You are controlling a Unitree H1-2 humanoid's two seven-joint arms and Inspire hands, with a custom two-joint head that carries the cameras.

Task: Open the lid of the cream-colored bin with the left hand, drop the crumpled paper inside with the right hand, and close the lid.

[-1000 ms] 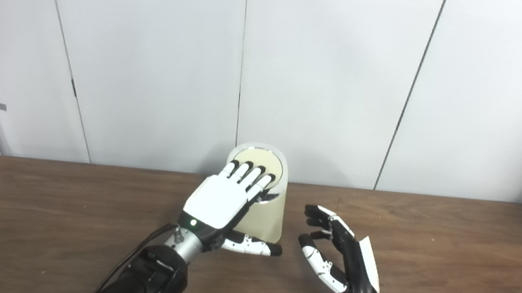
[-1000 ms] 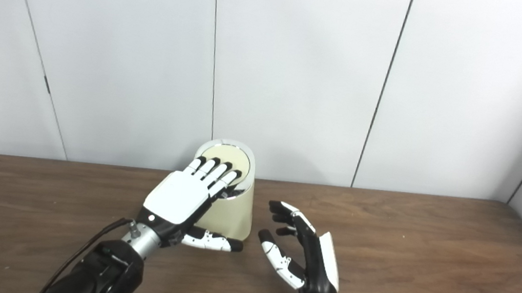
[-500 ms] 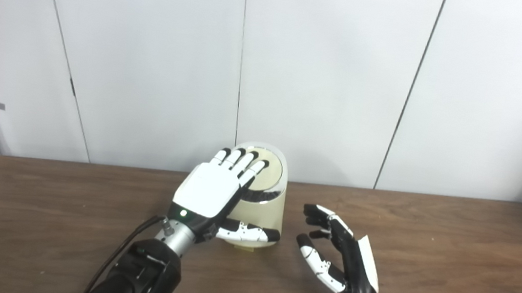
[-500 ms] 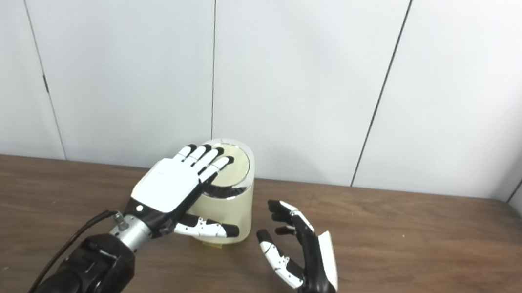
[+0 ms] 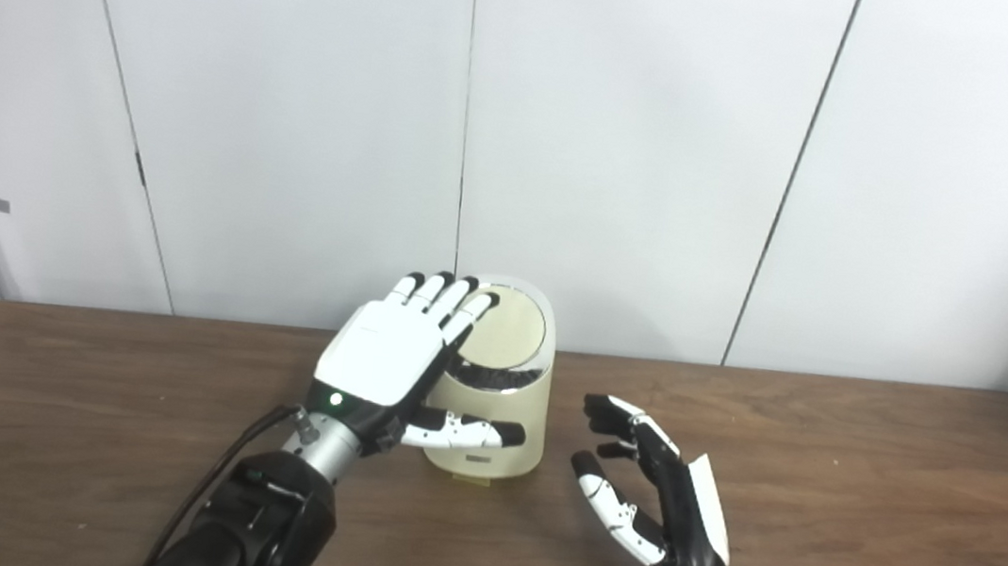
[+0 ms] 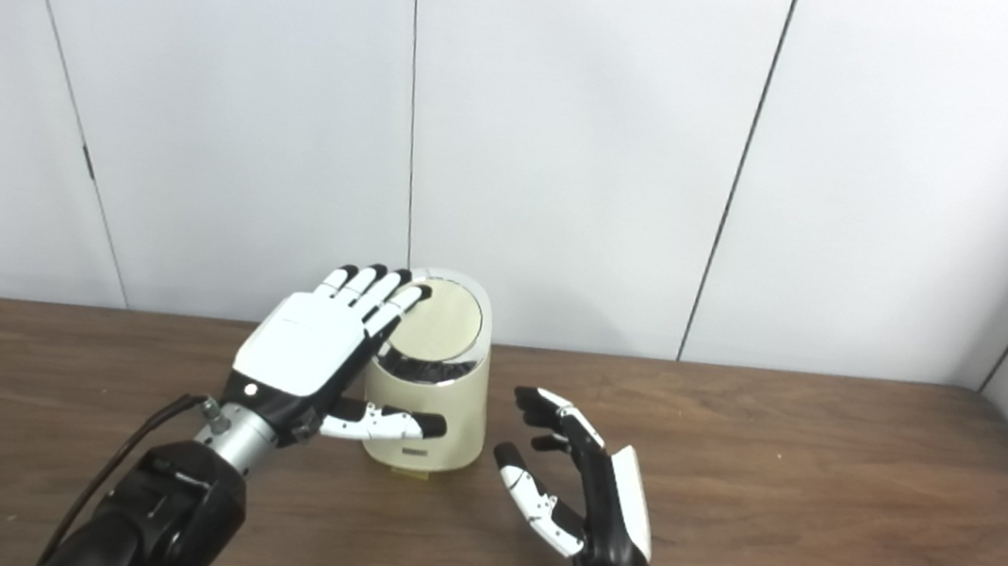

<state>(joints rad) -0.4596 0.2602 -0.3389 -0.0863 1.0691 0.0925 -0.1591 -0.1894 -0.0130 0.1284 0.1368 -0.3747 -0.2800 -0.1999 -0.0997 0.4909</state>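
The cream-colored bin (image 5: 494, 415) stood near the table's (image 5: 867, 514) far edge, its round lid (image 5: 508, 331) shut and a glossy dark band showing beneath. The left hand (image 5: 386, 360), fingers spread and empty, had slid off the lid toward the bin's left side since a second ago. The right hand (image 5: 655, 500) stayed just right of the bin, loosely open, holding nothing.

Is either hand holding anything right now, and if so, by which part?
Nothing is held. The left hand is flat and open beside the bin, fingers by the closed lid; the right hand is open and empty.
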